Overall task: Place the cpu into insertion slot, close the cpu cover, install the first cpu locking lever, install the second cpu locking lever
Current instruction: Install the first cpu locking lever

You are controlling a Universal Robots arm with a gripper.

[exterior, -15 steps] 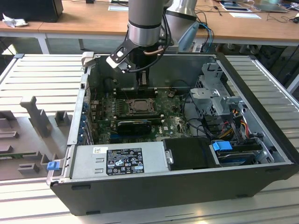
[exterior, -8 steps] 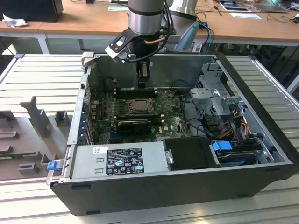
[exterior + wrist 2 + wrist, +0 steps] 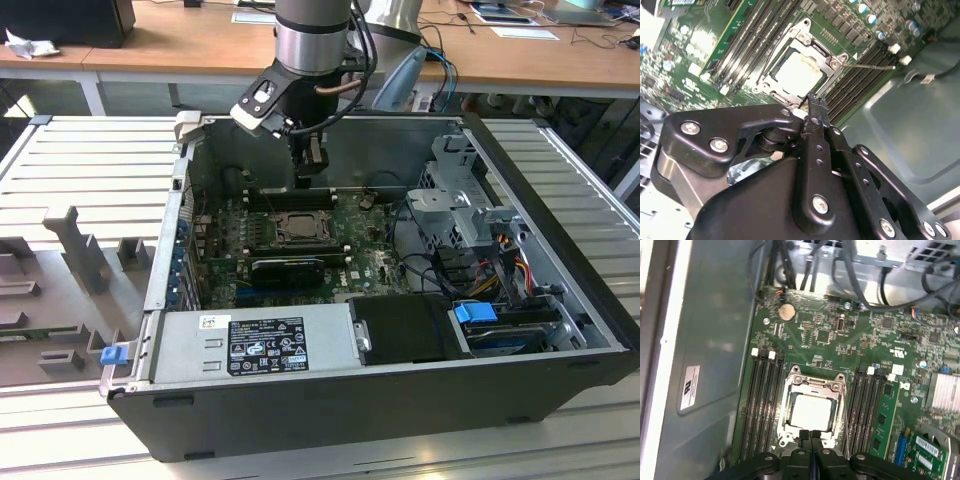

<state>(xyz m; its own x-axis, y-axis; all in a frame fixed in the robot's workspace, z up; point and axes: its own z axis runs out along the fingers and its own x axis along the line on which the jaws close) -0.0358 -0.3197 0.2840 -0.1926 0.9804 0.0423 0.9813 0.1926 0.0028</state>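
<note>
Gripper (image 3: pixel 811 436): closest to the lens in both wrist views. Its two black fingers are pressed together with nothing between them, and the tips hover just above the near edge of the insertion slot (image 3: pixel 769 76).
Cpu (image 3: pixel 811 411): lies flat inside the insertion slot, pale metal face up.
Cpu cover (image 3: pixel 812 383): appears folded down over the cpu's edges, with the metal face showing through the cut-out.
Locking lever (image 3: pixel 872 65): a thin wire rod juts from one corner of the slot across the black memory slots (image 3: pixel 762 405). It looks unlatched, though I cannot be sure.
Handling, cpu: probably light, rigid, and fragile on its underside. It is best held by its side edges.
Handling, cover and lever: thin springy sheet metal and stiff spring wire, both likely to resist. The free end gives the most leverage, and closed fingertips could slip off the round wire.
Hidden: the gripper's body cuts off the near edge of the slot. The second lever, the retaining hooks and the cover's hinge are hard to pick out. In the exterior view the slot sits deep in the computer case (image 3: pixel 400 400) beneath the gripper, too small for detail.
</note>
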